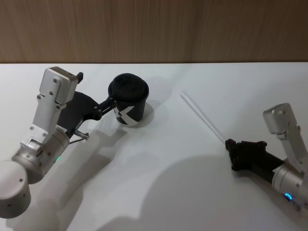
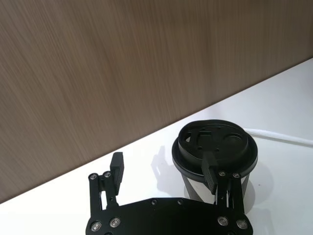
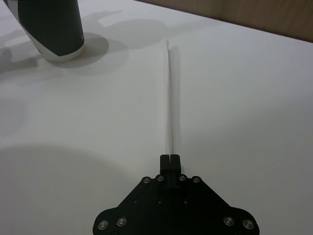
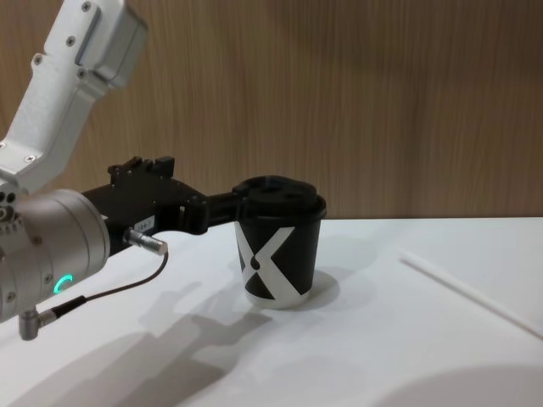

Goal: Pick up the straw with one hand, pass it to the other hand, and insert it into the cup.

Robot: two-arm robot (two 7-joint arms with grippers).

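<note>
The white counter [image 1: 159, 192] ends at its far edge against a wood-panelled wall [image 1: 154, 29]. The cup [image 1: 130, 108] stands upright left of centre, near that far edge. Between the cup and the straw [image 1: 202, 117] there is a bare strip of counter, and a wider bare stretch lies nearer the robot, between the two arms.

The left gripper [image 2: 164, 166] reaches in from the left at lid height, above the counter. Its fingers are spread wide. One finger [image 2: 210, 169] is at the cup's lid rim, on the side facing the gripper, and appears to touch it. The other finger [image 2: 117, 169] stands apart over bare counter, nearer the wall. So the cup is not between the fingers but ahead of one of them. A thin dark cable [image 4: 110, 288] hangs under this arm's wrist.

The right gripper [image 3: 170, 159] is low over the counter on the right side, pointing toward the cup. Its fingers are pressed together. The straw lies flat on the counter, well apart from the cup. It runs in a straight line from its far end, right of the cup, down to these fingertips. Its near end meets the tips, but I cannot tell whether it is caught between them.
</note>
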